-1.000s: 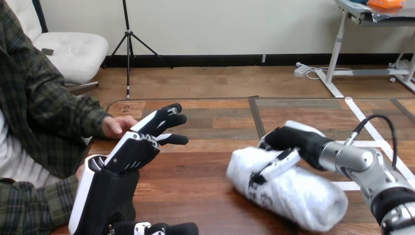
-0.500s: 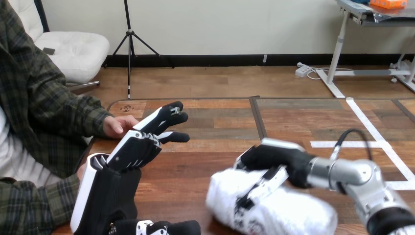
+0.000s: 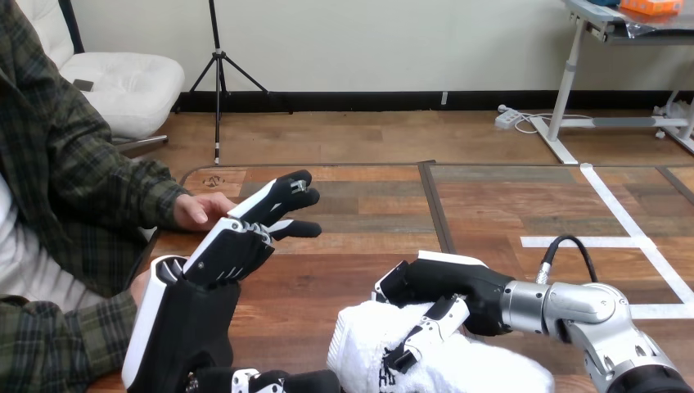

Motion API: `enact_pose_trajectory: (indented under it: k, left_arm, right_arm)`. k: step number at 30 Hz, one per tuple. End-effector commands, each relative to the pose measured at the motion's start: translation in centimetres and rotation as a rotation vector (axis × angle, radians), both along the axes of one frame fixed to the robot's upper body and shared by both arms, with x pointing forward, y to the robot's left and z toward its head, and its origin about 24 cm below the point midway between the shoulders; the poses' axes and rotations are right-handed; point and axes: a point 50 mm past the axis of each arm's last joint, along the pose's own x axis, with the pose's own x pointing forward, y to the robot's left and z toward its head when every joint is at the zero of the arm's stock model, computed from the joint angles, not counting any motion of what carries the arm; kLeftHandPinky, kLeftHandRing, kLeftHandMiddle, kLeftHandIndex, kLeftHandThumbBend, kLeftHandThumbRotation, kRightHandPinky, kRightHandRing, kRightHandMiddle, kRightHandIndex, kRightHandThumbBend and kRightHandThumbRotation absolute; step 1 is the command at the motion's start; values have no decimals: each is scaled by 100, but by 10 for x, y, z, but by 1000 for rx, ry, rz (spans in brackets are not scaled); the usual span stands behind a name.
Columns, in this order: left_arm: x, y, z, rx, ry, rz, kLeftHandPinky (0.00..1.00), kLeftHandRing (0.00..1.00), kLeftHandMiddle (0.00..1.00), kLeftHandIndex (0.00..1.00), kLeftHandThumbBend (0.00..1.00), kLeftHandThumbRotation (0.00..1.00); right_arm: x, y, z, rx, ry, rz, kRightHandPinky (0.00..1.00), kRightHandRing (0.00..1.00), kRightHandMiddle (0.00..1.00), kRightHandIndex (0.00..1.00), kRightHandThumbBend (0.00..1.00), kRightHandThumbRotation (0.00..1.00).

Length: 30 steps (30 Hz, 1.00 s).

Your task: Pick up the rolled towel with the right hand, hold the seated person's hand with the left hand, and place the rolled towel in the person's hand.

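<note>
The rolled white towel [image 3: 368, 348] lies low in the head view near the table's front edge, partly cut off by the view's bottom. My right hand [image 3: 442, 291] has its fingers and thumb curled round the towel's upper end. My left hand [image 3: 225, 250] is raised at the left with its fingers straight, pointing toward the table's far side. The person's hand [image 3: 196, 210] rests on the table at the left, just behind my left hand's fingers; whether the two touch is hidden.
The wooden table [image 3: 360, 213] stretches ahead, with its far edge at mid-view. The person's plaid sleeve [image 3: 90, 180] fills the left side, and their other forearm [image 3: 49, 344] lies along the lower left.
My right hand has carried the towel leftward and nearer to me, lower in the view. My left hand and the person's hand have barely moved.
</note>
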Motion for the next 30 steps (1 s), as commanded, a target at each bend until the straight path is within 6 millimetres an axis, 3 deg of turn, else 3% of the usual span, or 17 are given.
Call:
enact_pose_trajectory:
  k: [1,20,30]
  left_arm:
    - [8,1,7,-4,-38,-10,73,84,87,83,100,41]
    - [2,12,-1,93,15,23,75,86,89,86,100,47]
    - [-1,16,-5,110,49,27,75,86,90,86,100,48]
  right_arm:
    - [16,2,28,107,-72,-28,12,16,24,27,67,0]
    - [26,-4,55,378,-8,-119,9,14,25,29,75,0]
    - [31,-9,69,525,-16,-188,8,13,24,29,72,0]
